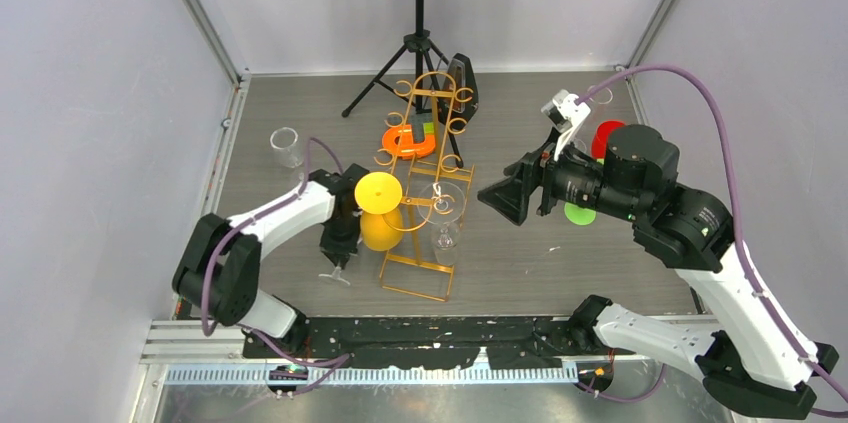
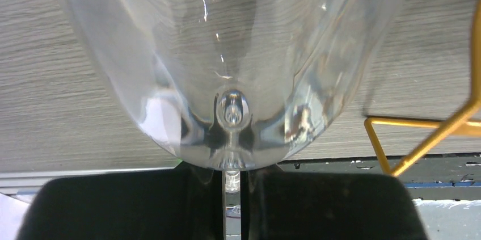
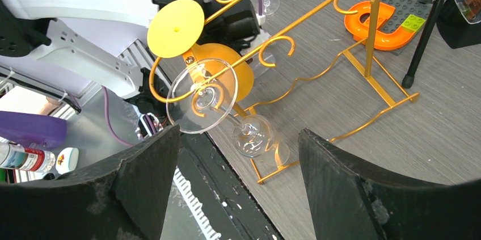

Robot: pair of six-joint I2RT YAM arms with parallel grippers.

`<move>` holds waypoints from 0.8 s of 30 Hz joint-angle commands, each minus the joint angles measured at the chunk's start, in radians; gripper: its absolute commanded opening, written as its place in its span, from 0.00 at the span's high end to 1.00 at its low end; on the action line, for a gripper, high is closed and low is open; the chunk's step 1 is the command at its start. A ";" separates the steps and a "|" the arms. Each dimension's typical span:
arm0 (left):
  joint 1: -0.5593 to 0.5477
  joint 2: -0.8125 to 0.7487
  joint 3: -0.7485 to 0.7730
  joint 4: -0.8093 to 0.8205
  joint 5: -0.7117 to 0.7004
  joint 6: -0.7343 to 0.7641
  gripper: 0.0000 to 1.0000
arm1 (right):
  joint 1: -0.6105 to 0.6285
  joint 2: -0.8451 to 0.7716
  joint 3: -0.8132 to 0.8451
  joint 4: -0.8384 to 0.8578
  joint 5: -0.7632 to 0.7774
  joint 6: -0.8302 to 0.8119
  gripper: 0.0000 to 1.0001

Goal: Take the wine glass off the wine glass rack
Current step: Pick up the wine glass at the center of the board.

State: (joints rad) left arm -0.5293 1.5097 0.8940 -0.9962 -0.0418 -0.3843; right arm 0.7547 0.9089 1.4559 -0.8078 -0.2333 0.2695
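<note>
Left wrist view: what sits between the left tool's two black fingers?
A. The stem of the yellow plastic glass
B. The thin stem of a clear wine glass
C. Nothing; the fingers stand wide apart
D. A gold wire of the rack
B: the thin stem of the clear wine glass is pinched between the black fingers of the left tool, with its rounded bowl just beyond them.

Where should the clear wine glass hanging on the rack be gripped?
By its stem, from the rack's right side: the glass hangs bowl down, foot caught on the rails, and the open right gripper faces it.
</note>
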 commanded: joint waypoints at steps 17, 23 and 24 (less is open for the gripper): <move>0.034 -0.419 0.151 -0.189 -0.258 -0.013 1.00 | -0.005 0.046 0.112 0.028 0.019 -0.015 0.18; 0.043 -0.554 0.280 -0.272 -0.291 0.012 1.00 | -0.005 0.067 0.162 0.019 0.015 -0.027 0.18; 0.043 -0.572 0.316 -0.290 -0.283 0.019 1.00 | -0.005 0.071 0.169 0.018 0.013 -0.029 0.18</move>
State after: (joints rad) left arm -0.4923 1.0168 1.0874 -1.2240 -0.2790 -0.3840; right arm 0.7547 0.9680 1.5623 -0.8116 -0.2291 0.2615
